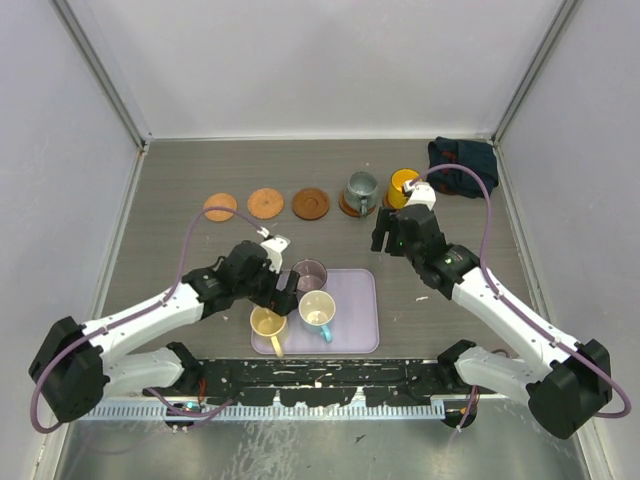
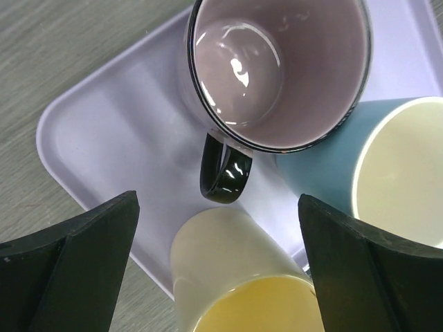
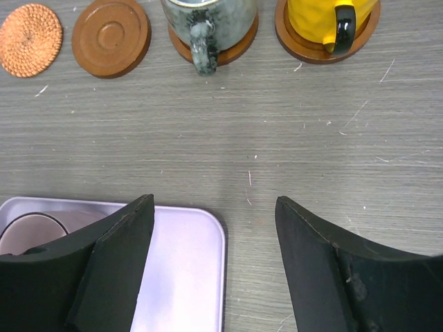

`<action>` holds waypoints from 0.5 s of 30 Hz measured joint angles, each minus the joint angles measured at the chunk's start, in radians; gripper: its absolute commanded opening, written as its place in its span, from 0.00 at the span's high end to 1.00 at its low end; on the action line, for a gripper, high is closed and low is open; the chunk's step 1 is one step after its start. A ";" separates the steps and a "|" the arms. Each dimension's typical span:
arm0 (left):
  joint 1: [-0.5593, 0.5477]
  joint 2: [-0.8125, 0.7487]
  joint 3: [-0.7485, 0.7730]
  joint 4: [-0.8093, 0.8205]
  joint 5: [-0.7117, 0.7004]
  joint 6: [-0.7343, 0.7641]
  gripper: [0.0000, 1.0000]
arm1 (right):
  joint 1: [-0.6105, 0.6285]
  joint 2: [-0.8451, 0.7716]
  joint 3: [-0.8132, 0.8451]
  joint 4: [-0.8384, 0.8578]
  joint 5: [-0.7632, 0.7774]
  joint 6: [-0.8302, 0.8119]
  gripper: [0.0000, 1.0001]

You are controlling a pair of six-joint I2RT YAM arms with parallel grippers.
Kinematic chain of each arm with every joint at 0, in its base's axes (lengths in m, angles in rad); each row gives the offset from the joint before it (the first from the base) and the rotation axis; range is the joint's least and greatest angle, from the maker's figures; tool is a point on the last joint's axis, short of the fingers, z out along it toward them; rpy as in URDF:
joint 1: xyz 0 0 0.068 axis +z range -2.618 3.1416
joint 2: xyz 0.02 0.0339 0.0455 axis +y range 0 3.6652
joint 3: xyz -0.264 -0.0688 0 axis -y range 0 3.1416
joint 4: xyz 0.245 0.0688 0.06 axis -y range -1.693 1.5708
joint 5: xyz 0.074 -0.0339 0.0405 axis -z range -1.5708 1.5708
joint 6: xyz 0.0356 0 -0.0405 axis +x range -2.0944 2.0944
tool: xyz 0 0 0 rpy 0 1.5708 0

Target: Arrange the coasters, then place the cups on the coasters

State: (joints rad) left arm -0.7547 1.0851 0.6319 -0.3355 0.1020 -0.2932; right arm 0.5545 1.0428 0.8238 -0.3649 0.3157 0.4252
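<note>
Three bare coasters [image 1: 220, 207] [image 1: 265, 203] [image 1: 311, 203] lie in a row at the back. A grey-green cup [image 1: 360, 187] and a yellow cup [image 1: 404, 184] each stand on a coaster to their right. On the lavender tray [image 1: 355, 330] stand a purple cup [image 2: 277, 69], a cream-yellow cup [image 2: 242, 277] and a white cup with a blue outside [image 2: 387, 180]. My left gripper [image 2: 218, 199] hangs open over the cream-yellow cup, touching nothing. My right gripper [image 3: 214, 200] is open and empty above the table, just in front of the grey-green cup [image 3: 208, 17] and yellow cup [image 3: 332, 17].
A dark folded cloth [image 1: 463, 155] lies at the back right corner. Grey walls close in the table on three sides. The tray's back right corner [image 3: 208, 249] shows in the gap between my right gripper's fingers.
</note>
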 measured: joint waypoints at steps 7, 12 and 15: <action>-0.018 0.099 0.019 -0.003 -0.048 0.003 0.10 | 0.003 0.003 -0.003 -0.010 -0.009 0.011 0.26; -0.018 0.143 0.026 0.027 -0.057 0.010 0.21 | 0.006 0.010 -0.011 -0.010 -0.019 0.022 0.27; -0.018 0.154 0.026 0.048 -0.056 0.015 0.30 | 0.007 0.011 -0.018 -0.010 -0.022 0.025 0.27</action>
State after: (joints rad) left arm -0.7723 1.2396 0.6582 -0.2878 0.0460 -0.2783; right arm 0.5617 1.0542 0.8059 -0.3748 0.2935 0.4500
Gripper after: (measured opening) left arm 0.771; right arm 0.731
